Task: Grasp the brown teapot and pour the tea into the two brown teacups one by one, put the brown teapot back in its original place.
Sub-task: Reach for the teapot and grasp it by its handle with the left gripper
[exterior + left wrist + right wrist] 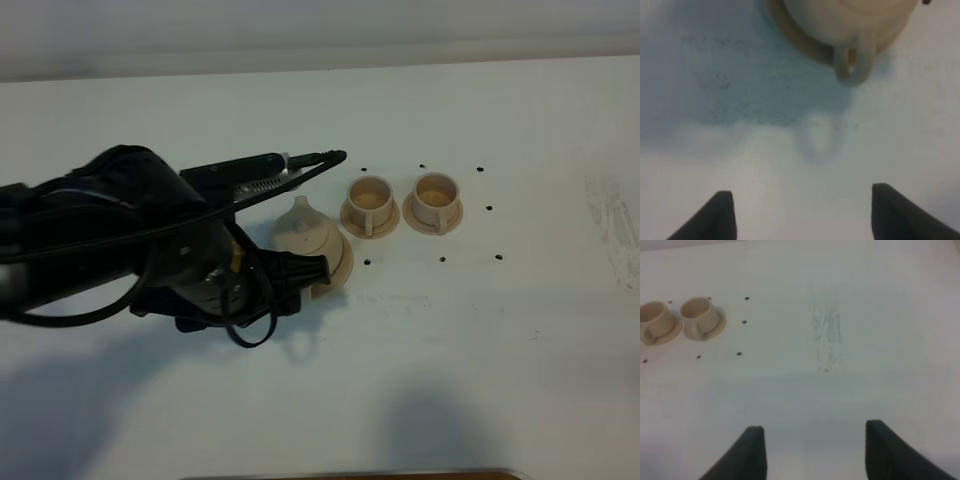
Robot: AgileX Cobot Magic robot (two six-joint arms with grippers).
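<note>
The brown teapot (303, 232) stands upright on its wide beige saucer (341, 268), the original place, left of the two brown teacups (370, 201) (435, 196), each on a small saucer. My left gripper (331, 212) is open, both fingers apart from the pot, short of its handle. In the left wrist view the left gripper (802, 212) is spread wide over bare table, and the teapot's loop handle (856, 64) lies ahead of the fingertips, apart from them. The right gripper (815, 450) is open over bare table, with the cups (657, 320) (700, 315) far off.
The left arm's black body and cables (120, 240) cover the table's left half. Small black dots (442, 260) ring the cups. A grey scuff (608, 220) marks the table at the right. A brown edge (400, 475) shows at the bottom.
</note>
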